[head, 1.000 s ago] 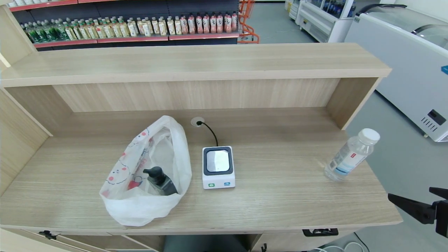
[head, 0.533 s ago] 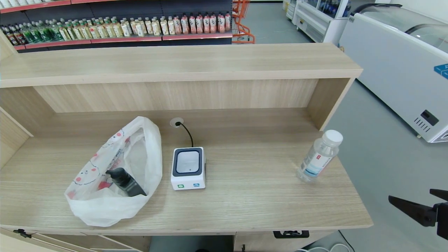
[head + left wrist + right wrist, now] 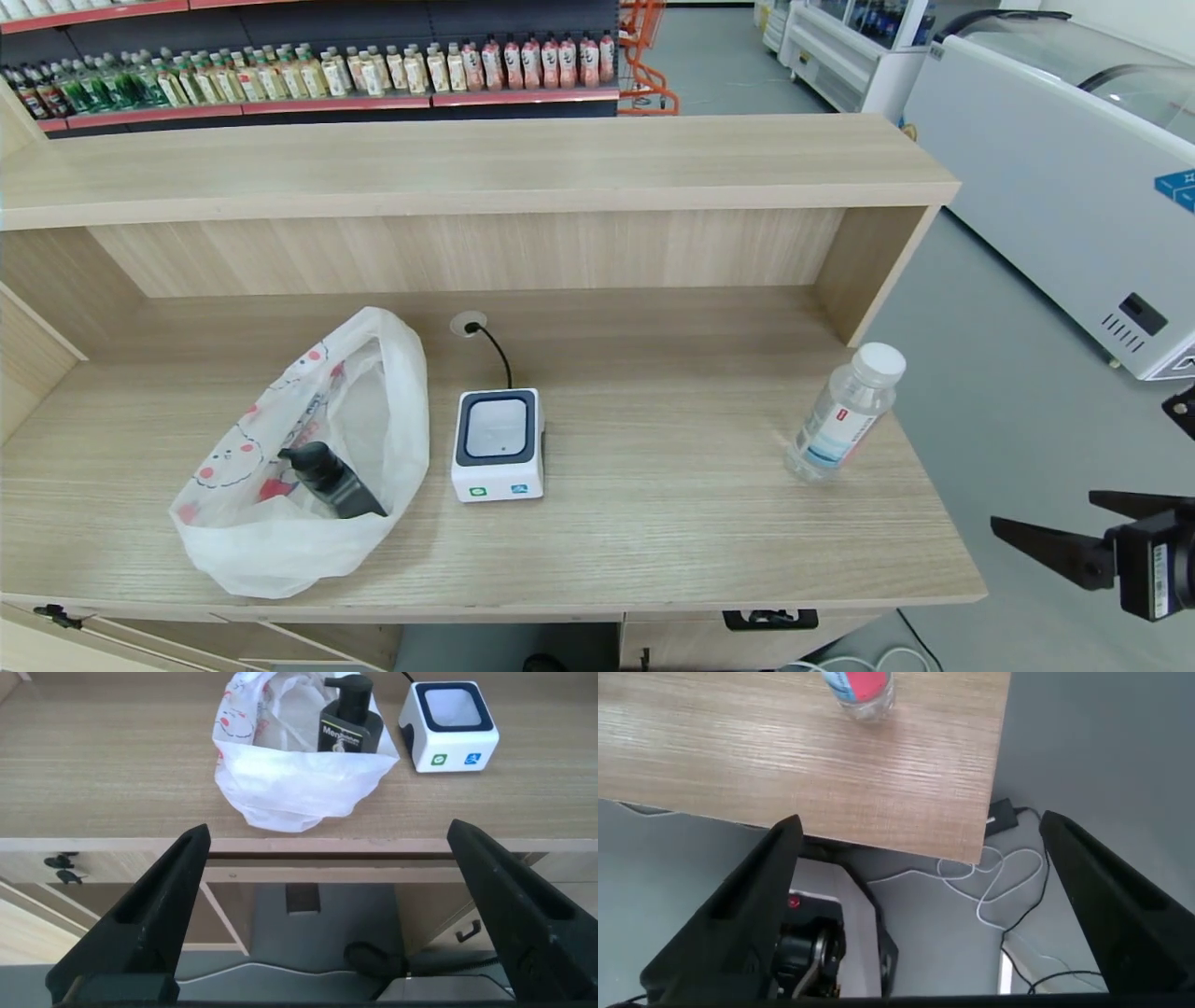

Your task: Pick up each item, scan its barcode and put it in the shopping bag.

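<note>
My jaws on the right stand wide apart with nothing between them. That right gripper (image 3: 1044,511) hangs off the front right corner of the counter (image 3: 653,523), out over the floor. The jaws of my left gripper (image 3: 327,829) are spread just as wide and empty, off the counter's front edge, facing the shopping bag (image 3: 299,467).

What matters is the water bottle (image 3: 845,411). It stands upright near the counter's right edge, cap up, long axis vertical, well apart from everything else. Seen from my head, it lies at about 10 o'clock from my right gripper. From the bottle, the scanner (image 3: 498,432) is at 9 o'clock. The bag sits just beside the scanner, again at 9 o'clock, with 1 black pump bottle (image 3: 327,481) already inside.

So I judge the right arm the nearer of my 2 by far. The move I expect is in toward 10 o'clock, jaws closing across the bottle's body rather than its cap. Tall and close to the edge, it could tip or be nudged off.
</note>
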